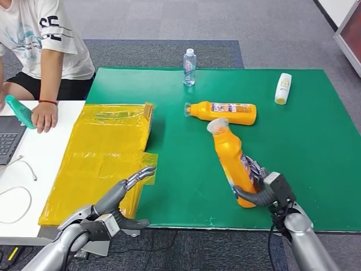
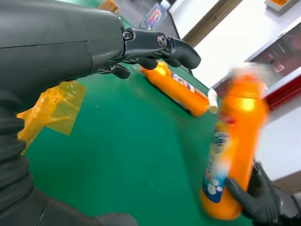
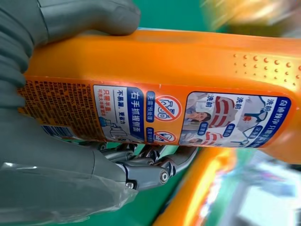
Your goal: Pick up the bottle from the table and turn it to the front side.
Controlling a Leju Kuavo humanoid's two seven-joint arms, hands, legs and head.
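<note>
- Bottle sits in your right hand, gripped at its base end with the thumb along one side and the fingers wrapped round the other; its neck points away from the hand, up the green mat.
- You can judge the pick-up as made: in the left wrist view the bottle looks raised and tilted, though blurred, so whether the base is fully off the mat cannot be told.
- Your right wrist view shows a printed label with small text and warning icons facing the camera; this reads like the back, so the turn to the front seems left to do.
- Your left hand hangs released, fingers spread, holding nothing, well apart from the bottle near the yellow plastic sheet.
- Just beyond the held bottle's neck lies a second orange bottle; keep the neck from swinging into it.
- Open mat lies on the outer side of your right hand, with a white bottle far off.
- Your right hand is near the mat's front edge, so turn above the mat.
</note>
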